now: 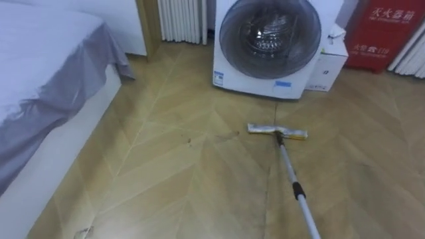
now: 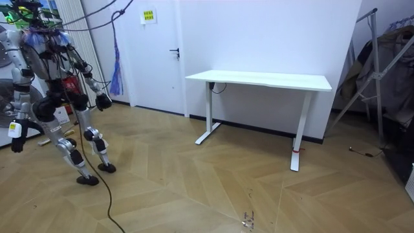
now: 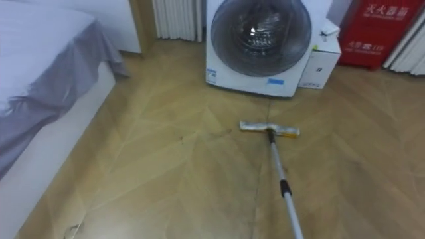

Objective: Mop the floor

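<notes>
Looking down, left eye view: a wooden herringbone floor [image 1: 166, 179] lies before the robot.
Mop [image 1: 287, 159]: its flat head [image 1: 277, 131] lies on the floor near the front of the washing machine [image 1: 269, 40], apart from it. The pole [image 1: 301, 192] runs from the head toward the lower right and off the bottom edge.
Washing machine: white with a round dark door. A white box [image 1: 329, 63] sits just beside it on the right, and a red cabinet [image 1: 388, 30] stands beyond the box.
Bed [image 1: 46, 79]: on the left, with a grey sheet hanging over its corner.
Radiator [image 1: 180, 18]: on the far wall, between the bed and the washing machine.
Room view, robot: it stands at the room view's left on bent legs, turned away toward that side and well apart from the white desk [image 2: 259, 79].
Left hand [image 2: 16, 144]: low at the room view's left edge. I cannot tell whether its fingers are apart or curled.
Right hand [image 2: 103, 101]: held out toward the room view's right. It is too small to read, so I cannot tell how its fingers stand.
Right eye view, smudge [image 3: 182, 139]: a dark mark on the boards, left of the mop head.
</notes>
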{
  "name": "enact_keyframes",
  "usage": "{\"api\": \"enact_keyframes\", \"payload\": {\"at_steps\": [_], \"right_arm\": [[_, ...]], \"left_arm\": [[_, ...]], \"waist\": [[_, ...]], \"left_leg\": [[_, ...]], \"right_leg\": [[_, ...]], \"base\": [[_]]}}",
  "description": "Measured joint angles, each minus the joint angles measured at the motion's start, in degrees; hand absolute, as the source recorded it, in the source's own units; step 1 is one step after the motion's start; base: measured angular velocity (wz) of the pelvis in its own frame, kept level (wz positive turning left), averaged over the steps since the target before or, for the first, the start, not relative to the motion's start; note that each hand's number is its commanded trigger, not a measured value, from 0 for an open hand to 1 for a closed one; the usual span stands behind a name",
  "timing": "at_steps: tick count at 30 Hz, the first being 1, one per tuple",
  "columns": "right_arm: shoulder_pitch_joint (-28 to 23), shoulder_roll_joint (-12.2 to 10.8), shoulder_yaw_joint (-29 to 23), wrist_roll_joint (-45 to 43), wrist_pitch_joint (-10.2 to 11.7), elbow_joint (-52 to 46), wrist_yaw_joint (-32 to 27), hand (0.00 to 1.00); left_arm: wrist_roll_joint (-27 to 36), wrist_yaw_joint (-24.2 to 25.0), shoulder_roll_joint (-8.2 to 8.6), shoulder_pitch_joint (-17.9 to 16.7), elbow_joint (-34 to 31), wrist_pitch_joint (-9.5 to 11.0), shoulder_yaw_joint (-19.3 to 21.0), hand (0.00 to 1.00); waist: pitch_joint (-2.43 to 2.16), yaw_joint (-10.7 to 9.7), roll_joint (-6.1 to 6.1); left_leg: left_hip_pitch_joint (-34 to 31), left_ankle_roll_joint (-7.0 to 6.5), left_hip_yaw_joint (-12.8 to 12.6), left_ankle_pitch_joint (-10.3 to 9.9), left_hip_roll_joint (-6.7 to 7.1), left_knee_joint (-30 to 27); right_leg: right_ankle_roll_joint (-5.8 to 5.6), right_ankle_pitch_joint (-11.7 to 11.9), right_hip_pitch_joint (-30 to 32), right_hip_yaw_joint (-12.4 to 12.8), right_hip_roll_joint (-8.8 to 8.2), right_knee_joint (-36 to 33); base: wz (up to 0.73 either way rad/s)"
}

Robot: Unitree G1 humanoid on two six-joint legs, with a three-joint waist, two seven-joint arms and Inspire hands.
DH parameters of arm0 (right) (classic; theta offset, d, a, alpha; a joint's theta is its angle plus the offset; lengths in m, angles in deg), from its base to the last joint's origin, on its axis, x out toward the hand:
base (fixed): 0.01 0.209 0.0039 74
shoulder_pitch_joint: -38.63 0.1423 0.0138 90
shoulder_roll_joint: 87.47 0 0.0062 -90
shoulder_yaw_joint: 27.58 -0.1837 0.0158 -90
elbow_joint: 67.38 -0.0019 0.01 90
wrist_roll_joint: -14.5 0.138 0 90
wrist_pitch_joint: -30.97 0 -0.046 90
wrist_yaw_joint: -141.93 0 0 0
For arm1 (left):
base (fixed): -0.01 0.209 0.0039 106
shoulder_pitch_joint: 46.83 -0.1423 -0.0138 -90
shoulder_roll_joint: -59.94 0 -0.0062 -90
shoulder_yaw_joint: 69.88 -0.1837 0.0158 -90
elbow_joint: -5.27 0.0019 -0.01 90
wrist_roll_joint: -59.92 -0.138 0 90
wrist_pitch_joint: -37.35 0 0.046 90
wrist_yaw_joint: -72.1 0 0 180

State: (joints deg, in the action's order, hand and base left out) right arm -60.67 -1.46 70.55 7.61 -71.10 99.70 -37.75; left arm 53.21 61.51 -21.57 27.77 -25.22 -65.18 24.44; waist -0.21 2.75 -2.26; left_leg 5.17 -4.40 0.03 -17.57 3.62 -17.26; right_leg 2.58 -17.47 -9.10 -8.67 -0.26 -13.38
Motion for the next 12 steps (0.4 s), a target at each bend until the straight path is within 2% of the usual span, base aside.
{"api": "enact_keyframes", "payload": {"at_steps": [6, 12], "right_arm": [[1.5, -0.9, -3.1, -3.2, -0.7, -1.0, 1.3, 1.00], [3.1, -1.0, -3.2, -3.4, -2.7, -1.0, 2.2, 1.00]], "left_arm": [[-1.0, 1.5, 0.26, 0.8, 2.4, -0.8, 1.7, 0.00], [-1.2, 2.7, 0.29, 2.0, 4.3, -3.5, 1.7, 0.00]], "waist": [[0.14, -0.4, 0.58], [0.30, -0.8, 1.12]], "left_leg": [[0.5, -0.01, -1.2, 0.0, -0.28, 0.3], [0.5, -0.14, -1.2, 0.1, -0.42, 0.9]], "right_leg": [[-0.16, 0.5, 0.0, 1.6, 0.27, -0.1], [-0.25, 1.2, 0.1, 1.5, 0.37, -0.1]], "base": [[-0.11], [-0.02]]}}
